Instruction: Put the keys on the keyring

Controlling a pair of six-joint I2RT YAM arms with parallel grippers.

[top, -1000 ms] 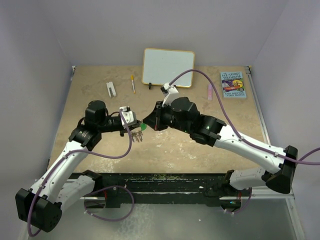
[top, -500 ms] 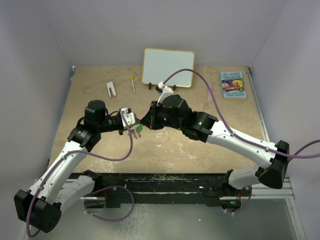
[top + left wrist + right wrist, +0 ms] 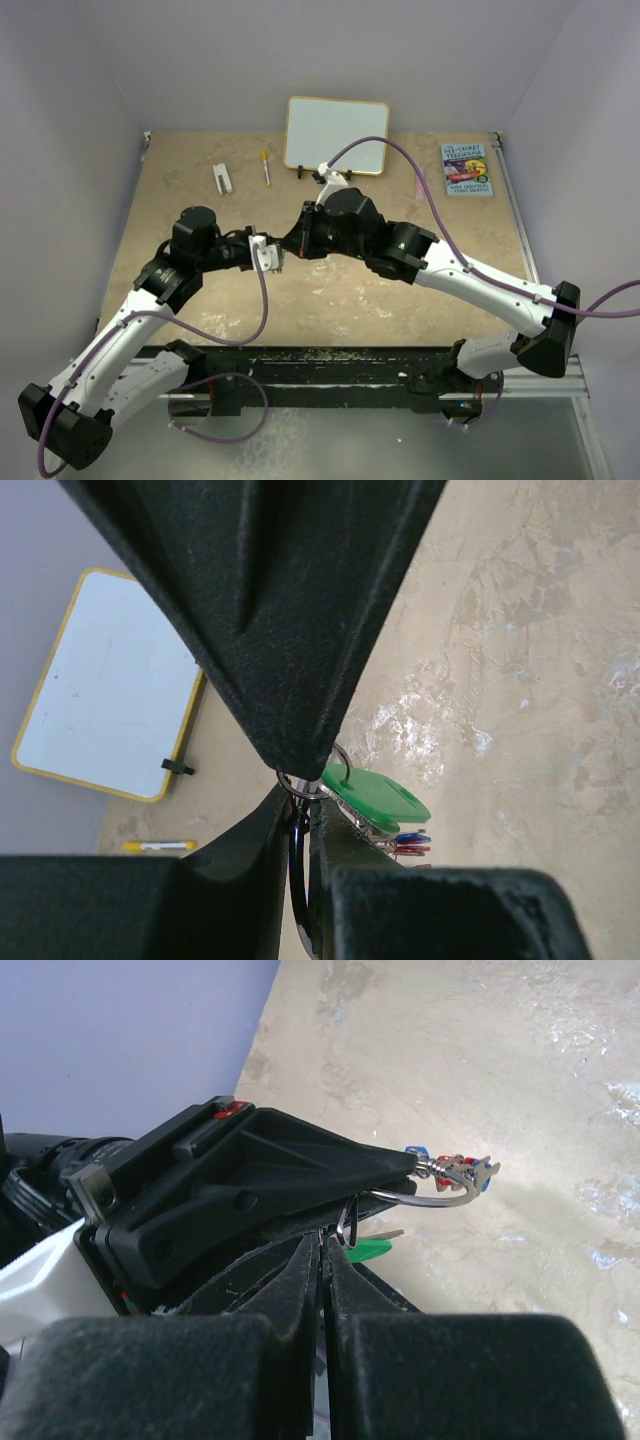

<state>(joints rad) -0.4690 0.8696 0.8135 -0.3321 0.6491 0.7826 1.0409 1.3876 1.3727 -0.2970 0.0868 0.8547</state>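
My two grippers meet tip to tip above the table's middle. My left gripper [image 3: 271, 258] [image 3: 305, 815] is shut on the keyring [image 3: 440, 1196], a thin silver wire ring whose end carries keys with red and blue tags [image 3: 456, 1165] [image 3: 410, 840]. My right gripper [image 3: 290, 246] [image 3: 323, 1244] is shut on the small ring [image 3: 303, 786] of the green-tagged key [image 3: 376, 796] [image 3: 376, 1250], pressed right against the left fingertips. The green tag hangs just beyond both tips. In the top view the keys are almost hidden between the grippers.
A white framed board [image 3: 337, 133] [image 3: 100, 710] stands at the back. A yellow pen [image 3: 266, 168] [image 3: 160, 847] and a small white item [image 3: 222, 178] lie at the back left. A book [image 3: 467, 168] and a pink item [image 3: 420, 183] lie at the back right.
The right arm has barely moved and still meets the left gripper. The left gripper has turned a little in place, so the tips now hide the green tag from above.
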